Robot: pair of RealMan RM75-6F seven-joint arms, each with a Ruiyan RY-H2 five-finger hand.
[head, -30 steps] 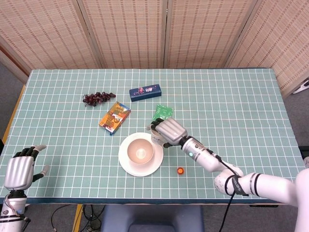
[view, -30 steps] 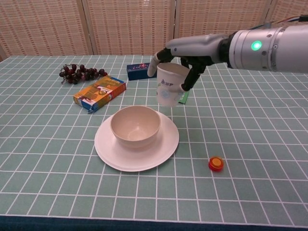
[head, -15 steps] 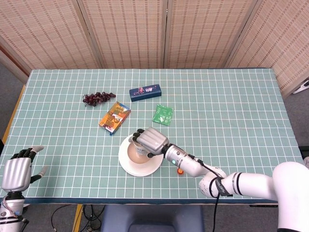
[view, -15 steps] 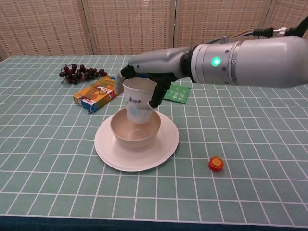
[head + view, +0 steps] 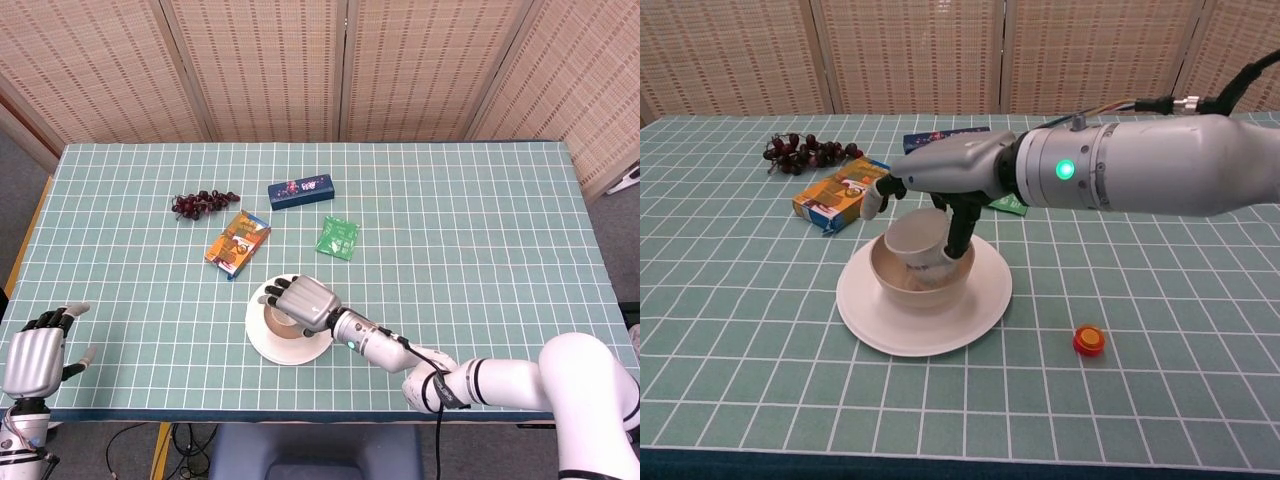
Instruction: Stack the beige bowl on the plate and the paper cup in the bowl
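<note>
Here my right hand (image 5: 940,185) fingers (image 5: 960,225) have let go of the paper cup (image 5: 917,240) inside the beige bowl (image 5: 922,280); only the head view shows my left hand (image 5: 38,355), fingers spread.

Setting: indoor robot test area, lab-type, not home or kitchen.
- Table (image 5: 480,200) fills most of head view; covered in green cloth with white grid.
- Woven reed screens (image 5: 260,65) stand edge to edge along top of frame, closing off background; same screens in chest view.
- Grey floor (image 5: 20,165) at left edge of head view; cables (image 5: 185,440) hang under table's near edge, bottom of frame.
- Assorted props spread on cloth: grapes (image 5: 203,203), snack box (image 5: 238,243), blue box (image 5: 301,191), green packet (image 5: 338,238).
</note>
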